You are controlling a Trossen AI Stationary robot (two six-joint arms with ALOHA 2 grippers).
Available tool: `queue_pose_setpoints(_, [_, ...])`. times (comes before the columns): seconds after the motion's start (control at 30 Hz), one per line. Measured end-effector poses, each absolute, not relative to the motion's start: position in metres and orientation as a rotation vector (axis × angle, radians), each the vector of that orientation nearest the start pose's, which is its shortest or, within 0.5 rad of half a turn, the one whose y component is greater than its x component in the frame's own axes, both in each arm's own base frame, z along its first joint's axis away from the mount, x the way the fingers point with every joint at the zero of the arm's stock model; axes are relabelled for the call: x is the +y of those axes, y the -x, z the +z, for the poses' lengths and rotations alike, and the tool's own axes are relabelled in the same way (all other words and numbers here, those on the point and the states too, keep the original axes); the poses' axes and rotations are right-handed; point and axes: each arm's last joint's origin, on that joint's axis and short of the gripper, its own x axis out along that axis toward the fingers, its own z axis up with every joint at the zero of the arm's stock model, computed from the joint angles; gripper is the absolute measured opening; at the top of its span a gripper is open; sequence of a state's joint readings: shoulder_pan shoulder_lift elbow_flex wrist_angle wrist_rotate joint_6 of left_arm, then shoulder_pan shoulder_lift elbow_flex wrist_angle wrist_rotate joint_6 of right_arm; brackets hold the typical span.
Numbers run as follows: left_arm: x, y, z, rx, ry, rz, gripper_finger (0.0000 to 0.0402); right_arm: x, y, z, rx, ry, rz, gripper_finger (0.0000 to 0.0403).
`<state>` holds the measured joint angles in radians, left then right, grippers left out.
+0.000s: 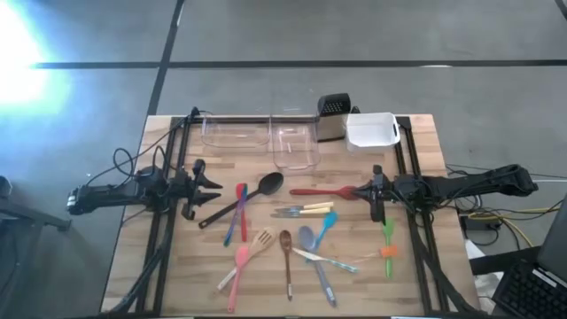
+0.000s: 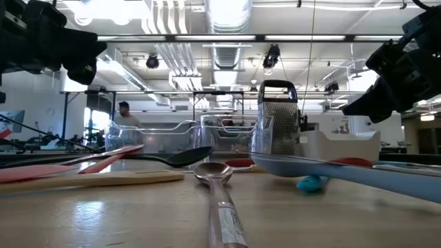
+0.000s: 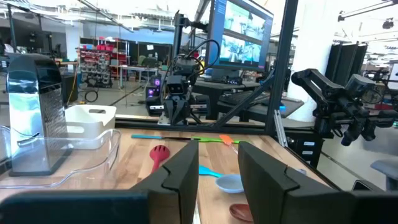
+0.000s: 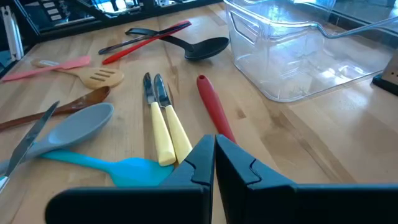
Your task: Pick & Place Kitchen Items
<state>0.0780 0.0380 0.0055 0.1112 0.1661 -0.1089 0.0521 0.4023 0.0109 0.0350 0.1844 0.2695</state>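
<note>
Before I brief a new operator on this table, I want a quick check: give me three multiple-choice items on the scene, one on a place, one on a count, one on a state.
1. Where does the steel grater stand?
A. between the clear tub and the white tub, at the far edge
B. among the spoons
C. inside the white tub

2. How many yellow-handled knives lie side by side?
A. one
B. two
C. four

3. How is the right gripper?
A. open wide
B. shut on the red spoon
C. shut, empty

Answers: 1 A, the high view shows it between the tubs; 2 B, the right wrist view shows a pair; 3 C, its fingers meet with nothing between.
</note>
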Motion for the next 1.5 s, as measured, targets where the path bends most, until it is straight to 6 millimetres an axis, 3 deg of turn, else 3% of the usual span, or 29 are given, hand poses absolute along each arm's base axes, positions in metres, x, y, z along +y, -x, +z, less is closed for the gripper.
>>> queue_pose_setpoints(0.83, [0.003, -0.099, 0.173, -0.073, 0.099, -0.092, 0.0117, 0.000, -0.117, 0.136, 0.319, -0.226, -0.195, 0.0009])
queue_pose_setpoints(1.2, [0.004, -0.099, 0.174, -0.084, 0.099, -0.065, 0.0117, 0.000, -0.122, 0.161, 0.051, -0.331, -0.174, 0.0008])
queue_pose_setpoints(1.33, [0.004, -0.098, 0.182, -0.171, 0.091, -0.059, 0.0117, -0.001, -0.122, 0.167, -0.014, -0.340, -0.216, 0.0008])
queue_pose_setpoints(1.5, [0.004, -0.091, 0.205, -0.411, 0.083, -0.069, 0.0117, -0.001, -0.122, 0.174, -0.085, -0.355, -0.202, 0.0008])
